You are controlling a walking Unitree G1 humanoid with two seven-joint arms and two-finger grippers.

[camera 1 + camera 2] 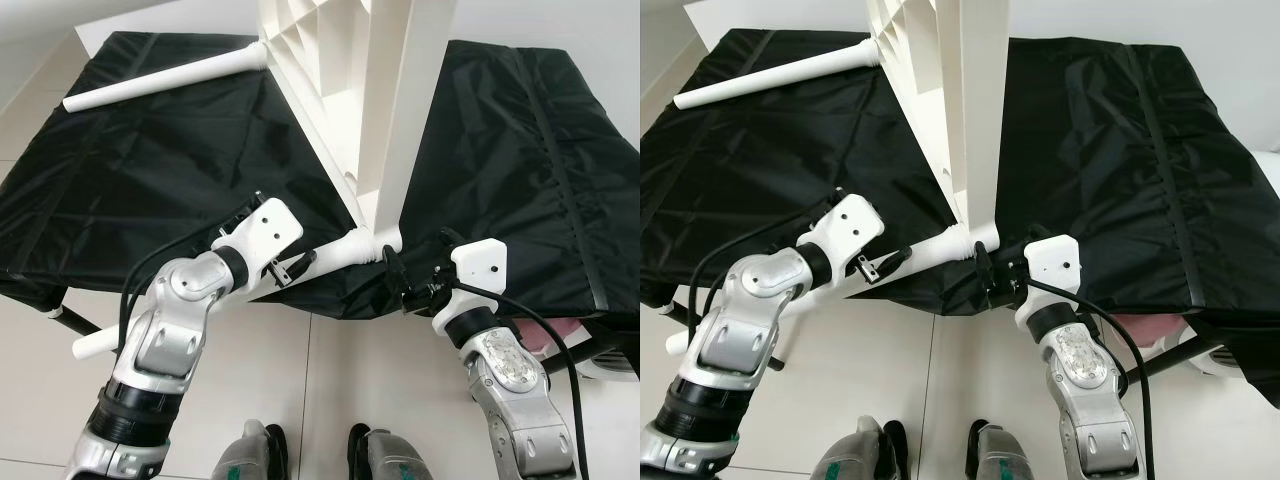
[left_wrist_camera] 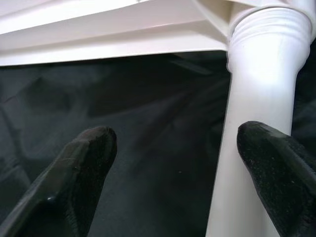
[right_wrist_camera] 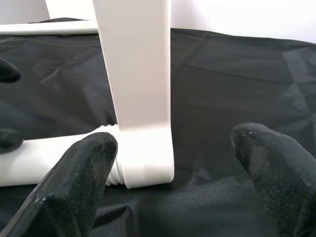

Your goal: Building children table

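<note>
A white plastic table top (image 1: 340, 90) stands on its edge on a black cloth (image 1: 520, 150). One white leg (image 1: 165, 82) sticks out from its upper corner to the left. A second white leg (image 1: 345, 248) is screwed into the lower corner and runs left past the cloth's front edge. My left gripper (image 1: 298, 264) is open above this lower leg (image 2: 256, 123), which lies close to one finger (image 2: 276, 177). My right gripper (image 1: 396, 272) is open just right of the lower corner (image 3: 143, 98), its fingers (image 3: 84, 182) on either side of that corner and apart from it.
The black cloth covers a low wide surface whose front edge (image 1: 300, 300) runs just before my arms. Pale tiled floor (image 1: 330, 380) and my feet (image 1: 260, 450) lie below. Something pink (image 1: 545, 340) shows under the cloth at right.
</note>
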